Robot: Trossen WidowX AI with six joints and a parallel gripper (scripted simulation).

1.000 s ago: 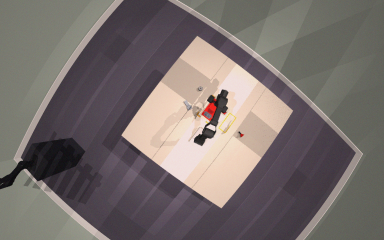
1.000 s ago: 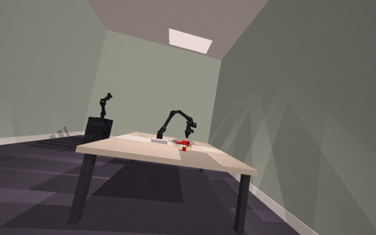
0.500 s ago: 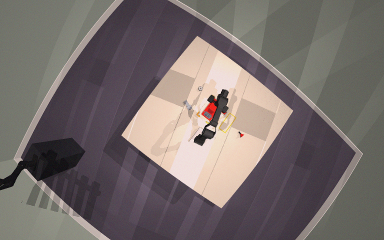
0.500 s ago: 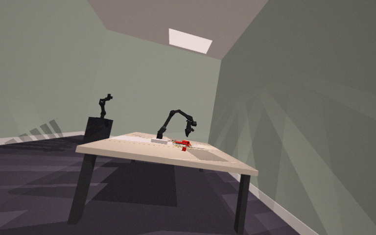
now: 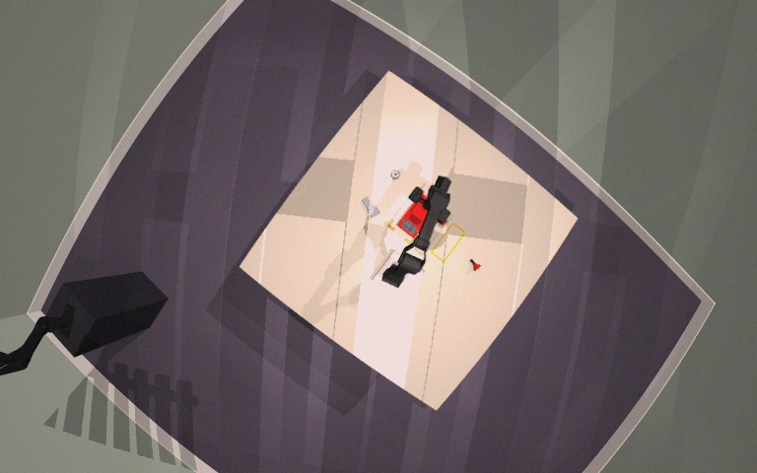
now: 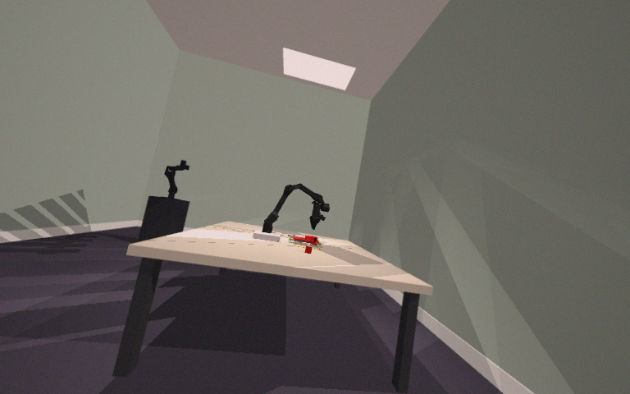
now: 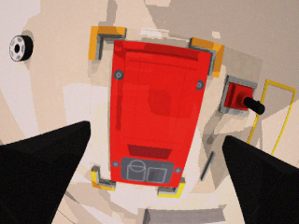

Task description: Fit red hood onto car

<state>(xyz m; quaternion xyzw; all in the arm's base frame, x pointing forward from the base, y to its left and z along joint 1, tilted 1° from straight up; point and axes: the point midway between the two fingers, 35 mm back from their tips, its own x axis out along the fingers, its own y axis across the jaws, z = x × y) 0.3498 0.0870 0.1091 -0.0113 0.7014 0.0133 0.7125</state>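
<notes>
Grey-green walls (image 5: 658, 234) (image 6: 260, 139) surround a dark purple floor (image 5: 267, 334) (image 6: 325, 334), with a bright rectangular panel (image 6: 317, 68) overhead.

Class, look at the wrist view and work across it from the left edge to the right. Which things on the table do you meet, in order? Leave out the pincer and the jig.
Black-and-white wheel → red car hood → red block with a black rod sticking out → yellow outlined rectangle
</notes>
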